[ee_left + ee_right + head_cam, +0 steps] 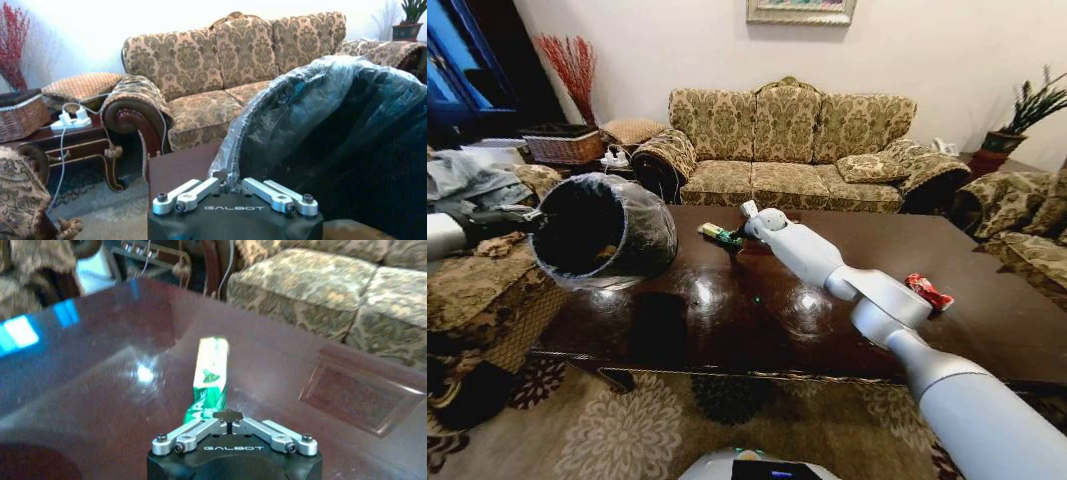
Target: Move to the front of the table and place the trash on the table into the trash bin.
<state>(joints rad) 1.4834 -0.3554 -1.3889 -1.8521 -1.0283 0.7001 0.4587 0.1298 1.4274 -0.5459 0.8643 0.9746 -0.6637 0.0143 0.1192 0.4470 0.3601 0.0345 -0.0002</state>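
The glossy dark-brown table (757, 320) stretches in front of me. My left gripper (532, 213) is shut on the rim of the black trash bin (602, 230), which hangs tilted over the table's left end, its opening facing me. In the left wrist view the fingers (200, 189) pinch the bag-lined bin (347, 130) at its rim. My right gripper (739, 234) reaches to the table's far side and is shut just short of the green flat packet (717, 233). The green packet (210, 375) lies along the table top (100, 390). A crumpled red wrapper (929, 291) lies at the right.
A patterned sofa (792, 150) stands behind the table. A wicker basket (564, 146) sits on a side table at the back left, and an armchair (477, 300) crowds the left. More upholstered seats (1027, 225) are on the right. Patterned carpet (647, 430) lies in front.
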